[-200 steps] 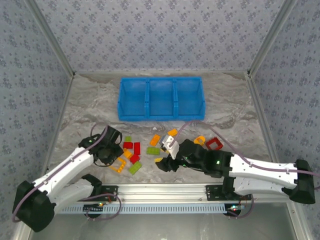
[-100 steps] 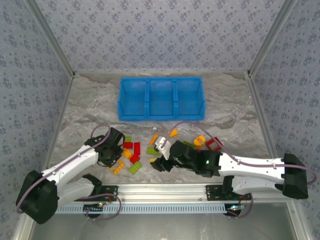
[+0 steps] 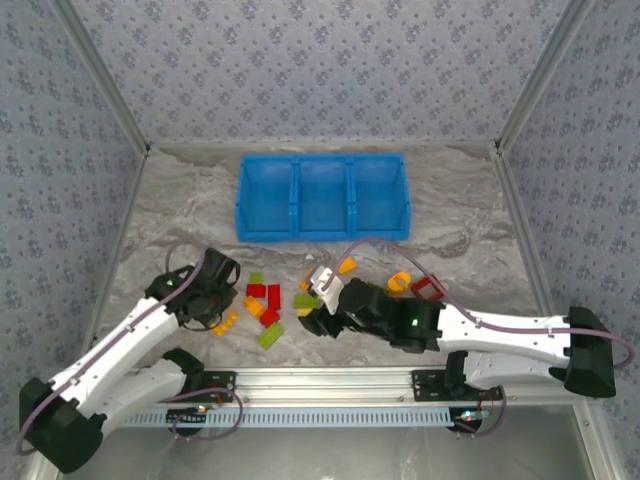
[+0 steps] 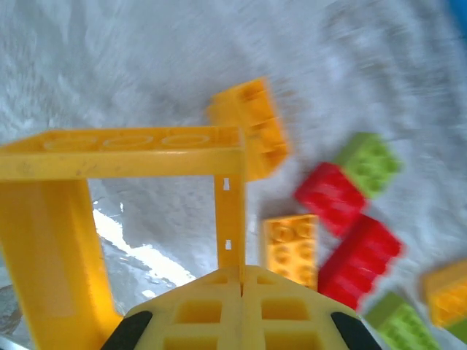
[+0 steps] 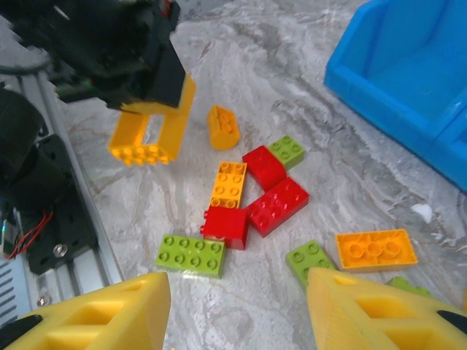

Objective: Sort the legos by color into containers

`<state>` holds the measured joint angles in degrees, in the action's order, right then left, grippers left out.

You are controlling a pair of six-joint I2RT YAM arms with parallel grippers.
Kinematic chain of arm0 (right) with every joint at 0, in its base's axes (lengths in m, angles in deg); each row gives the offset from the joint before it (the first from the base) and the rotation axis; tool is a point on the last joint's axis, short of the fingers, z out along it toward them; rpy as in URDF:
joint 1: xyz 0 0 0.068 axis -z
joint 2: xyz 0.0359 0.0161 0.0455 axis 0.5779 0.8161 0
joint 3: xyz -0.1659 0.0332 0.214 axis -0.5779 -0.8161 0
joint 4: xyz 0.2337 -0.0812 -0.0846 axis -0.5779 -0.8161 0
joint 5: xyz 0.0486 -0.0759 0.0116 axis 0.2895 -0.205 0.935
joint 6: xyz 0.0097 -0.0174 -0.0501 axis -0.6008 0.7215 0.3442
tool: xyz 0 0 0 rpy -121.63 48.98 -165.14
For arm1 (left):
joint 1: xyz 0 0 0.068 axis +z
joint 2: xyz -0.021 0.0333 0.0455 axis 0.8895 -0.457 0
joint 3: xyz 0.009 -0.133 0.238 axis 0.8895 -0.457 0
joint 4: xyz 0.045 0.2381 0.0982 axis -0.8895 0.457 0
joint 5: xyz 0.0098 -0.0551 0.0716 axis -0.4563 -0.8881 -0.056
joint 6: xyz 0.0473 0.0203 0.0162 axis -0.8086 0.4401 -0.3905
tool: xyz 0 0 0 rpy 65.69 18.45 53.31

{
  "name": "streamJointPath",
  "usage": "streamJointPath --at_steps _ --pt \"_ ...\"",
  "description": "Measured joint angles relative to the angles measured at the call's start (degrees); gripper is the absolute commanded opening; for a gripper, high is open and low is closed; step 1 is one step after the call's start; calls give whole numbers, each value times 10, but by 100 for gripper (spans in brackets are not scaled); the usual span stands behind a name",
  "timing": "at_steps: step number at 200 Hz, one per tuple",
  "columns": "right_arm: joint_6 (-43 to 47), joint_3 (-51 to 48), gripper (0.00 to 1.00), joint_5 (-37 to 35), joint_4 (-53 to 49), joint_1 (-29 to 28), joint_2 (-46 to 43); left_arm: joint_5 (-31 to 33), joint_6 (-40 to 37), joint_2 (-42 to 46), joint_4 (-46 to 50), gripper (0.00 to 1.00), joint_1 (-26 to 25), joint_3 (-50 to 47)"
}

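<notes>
The orange open-frame lego is pinched by one thin wall in the closed jaws of the left gripper. It sits at the 9 o'clock edge of the loose pile and, judging by the right wrist view, just off the bench. Gripping a single wall probably suits the hollow shape, since there is no solid body to squeeze. The blue bin lies at 12 o'clock from the pile, well apart from the held piece, with no bricks visible in its three compartments. Red bricks, lime green bricks and orange bricks lie scattered flat, likely low enough to pass over. The right gripper hovers at the pile's 3 o'clock side with its jaws parted around nothing. Its arm could crowd a path to the bin's right-hand compartments.
</notes>
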<state>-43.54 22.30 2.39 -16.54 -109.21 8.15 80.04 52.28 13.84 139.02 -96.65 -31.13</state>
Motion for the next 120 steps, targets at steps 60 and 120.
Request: streamJointPath --at_steps 60,120 --pt "3 78 56 -91 27 20 18 -35 -286 -189 -11 0 -1 287" --pt "13 156 63 -152 25 76 69 -111 -490 -567 -12 0 73 606"
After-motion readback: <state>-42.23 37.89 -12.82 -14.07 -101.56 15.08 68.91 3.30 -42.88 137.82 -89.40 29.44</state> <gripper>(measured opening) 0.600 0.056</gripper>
